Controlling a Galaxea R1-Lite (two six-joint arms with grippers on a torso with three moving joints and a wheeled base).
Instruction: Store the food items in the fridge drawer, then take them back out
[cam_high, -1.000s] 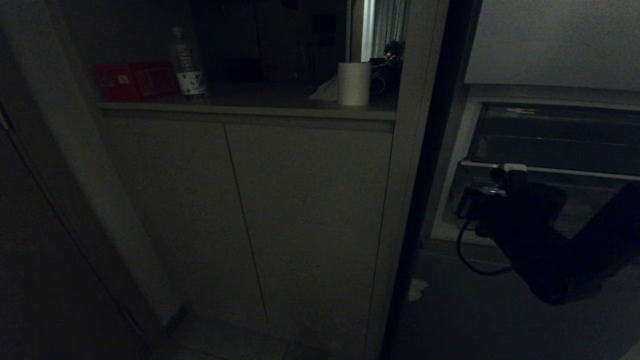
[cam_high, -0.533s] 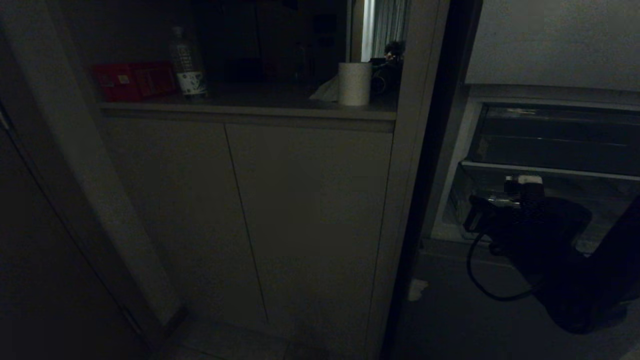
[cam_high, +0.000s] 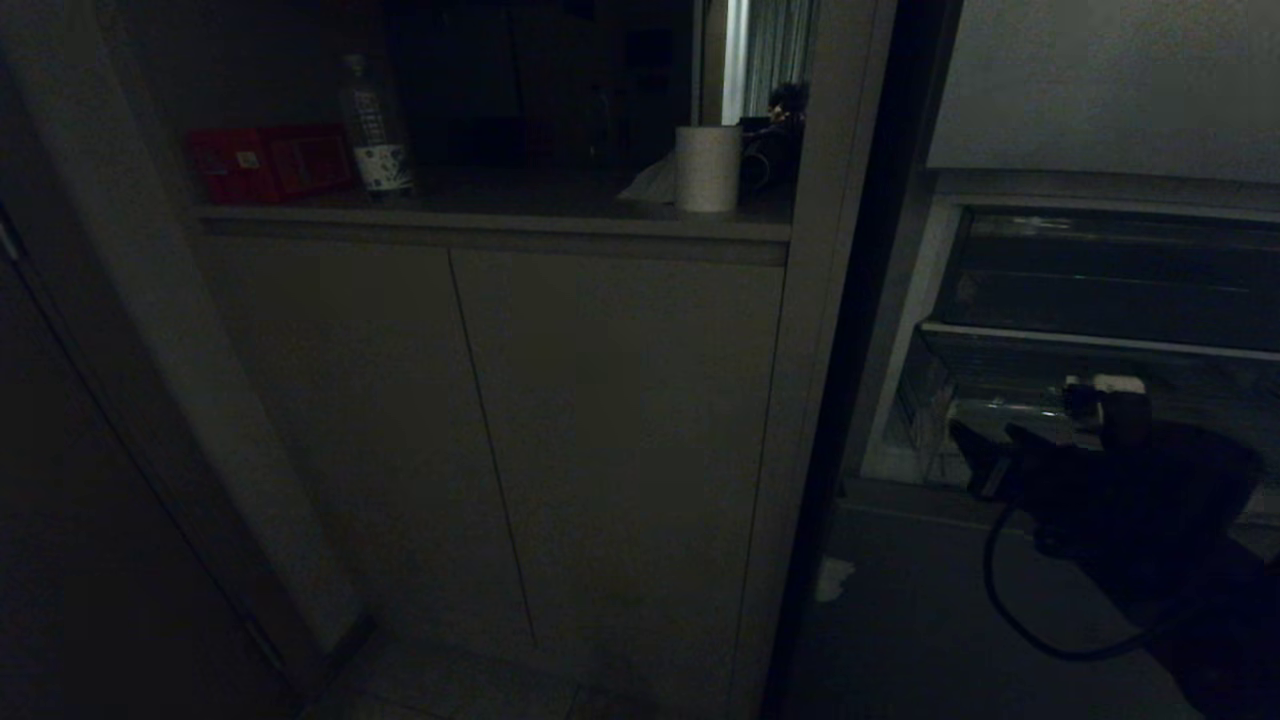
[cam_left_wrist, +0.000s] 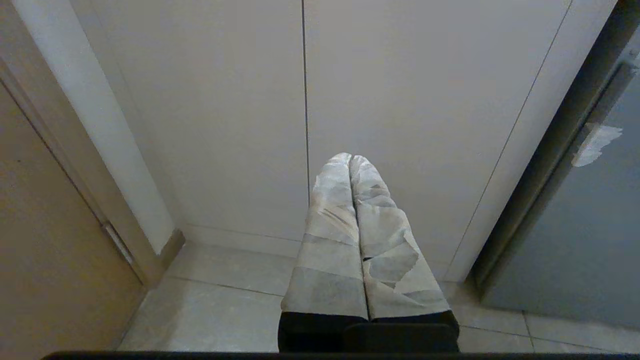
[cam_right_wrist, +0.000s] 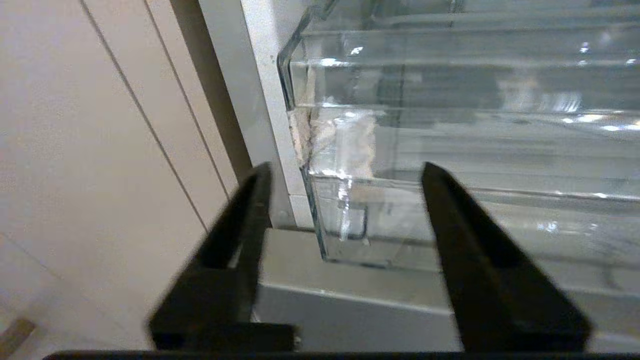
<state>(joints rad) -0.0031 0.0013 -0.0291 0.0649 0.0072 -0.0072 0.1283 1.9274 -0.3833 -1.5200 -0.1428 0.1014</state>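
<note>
Right end effector: fingers spread apart, holding nothing, just in front of the fridge drawer's near corner on the cabinet side.
Fridge drawer: clear bin standing out from the fridge's lower opening, its glossy front lip facing the end effector; a pale, beige item lies in its corner on the cabinet side.
Food items: one shows through the drawer's clear wall; where any others lie cannot be told.
Darker bin: directly above the drawer.
Left end effector: taped fingers pressed together, hanging idle before the cabinet doors near the floor.
Progress: judging by the item in the drawer, either storing is under way or the items are still to come out; I cannot tell which.
</note>
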